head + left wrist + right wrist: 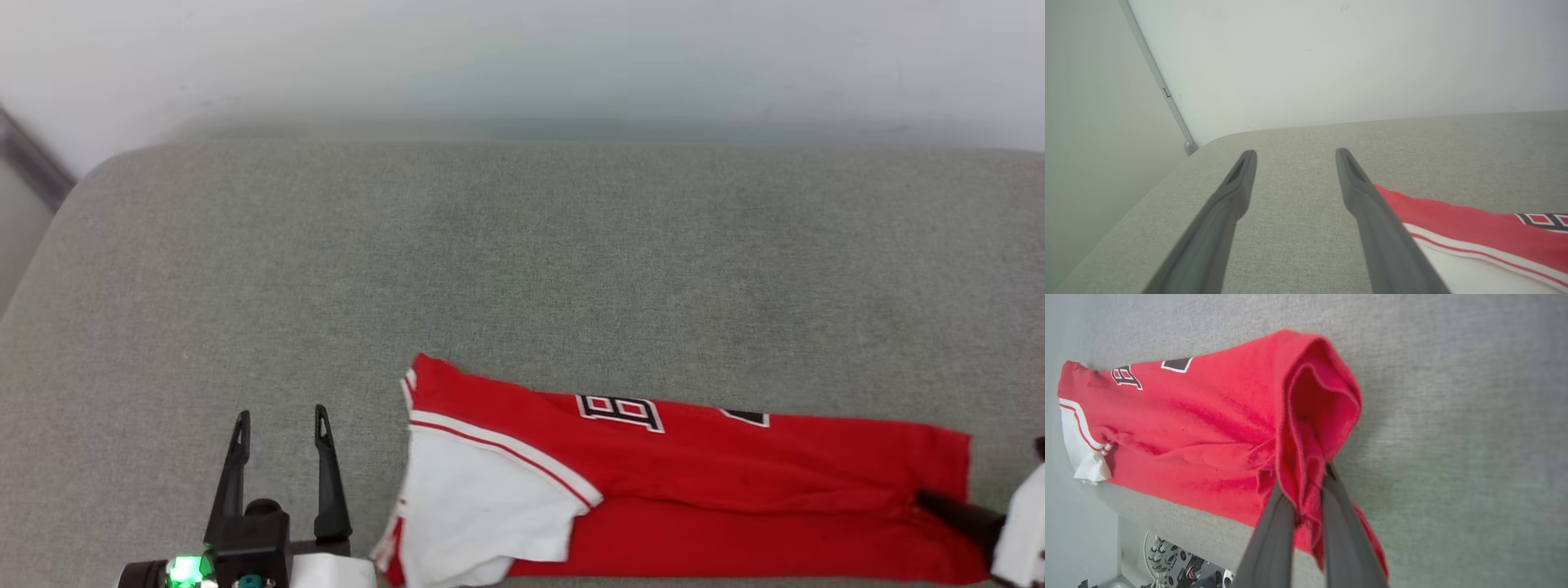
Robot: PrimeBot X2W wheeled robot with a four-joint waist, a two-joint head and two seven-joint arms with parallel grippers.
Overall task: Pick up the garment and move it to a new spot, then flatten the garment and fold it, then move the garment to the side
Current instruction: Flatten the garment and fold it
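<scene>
Head view, nearest things first: my left end effector (282,414) sits at the near left with its two dark fingers spread wide and nothing between them, over the grey fabric surface (245,286). It is just left of the garment (735,474) and apart from it. Left wrist view shows the same wide gap in that end effector (1295,152), with the garment's (1453,212) red cloth and striped trim lying to its right. At the near right, my right end effector (927,498) comes in from the edge and meets the garment's right end. In the right wrist view, this end effector (1306,482) is drawn narrow and pinches a bunched fold of the garment (1208,416) at that end, and the red edge just past the fingertips is lifted into an open loop. The garment lies as a long strip running left to right along the near edge. Its white sleeve (482,498) is at the near left, and the black-and-white lettering (620,411) runs along its far edge. Farther off, the grey surface runs to a pale wall (522,57).
</scene>
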